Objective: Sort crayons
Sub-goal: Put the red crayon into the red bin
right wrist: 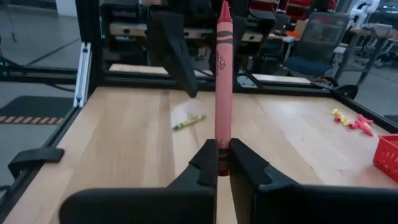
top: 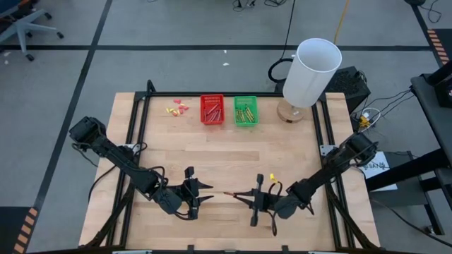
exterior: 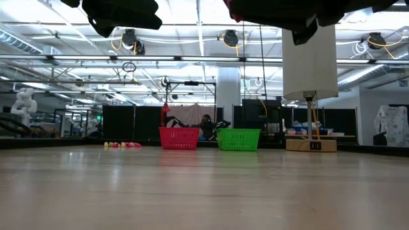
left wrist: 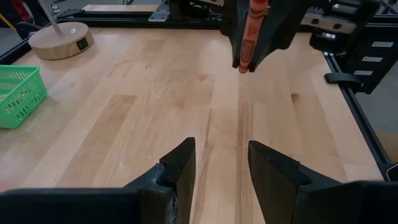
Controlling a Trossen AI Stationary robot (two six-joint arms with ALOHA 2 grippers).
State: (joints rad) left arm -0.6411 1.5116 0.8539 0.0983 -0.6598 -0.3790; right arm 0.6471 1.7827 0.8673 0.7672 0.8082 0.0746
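Holding a red crayon (right wrist: pixel 222 74) pinched in its jaws, the right gripper (right wrist: pixel 222 163) hovers over the near table, facing the left gripper (left wrist: pixel 221 165), jaws spread, empty. Red basket (top: pixel 212 110) and green basket (top: pixel 245 111) already hold most crayons; one green crayon (right wrist: pixel 189 122) remains on the table (top: pixel 233 162).

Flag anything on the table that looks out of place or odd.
One yellow-green crayon lies loose on the bare wood near the arms, far from the red basket and green basket. Yellow and pink scraps lie scattered beside the red basket. The right gripper holds a red crayon.
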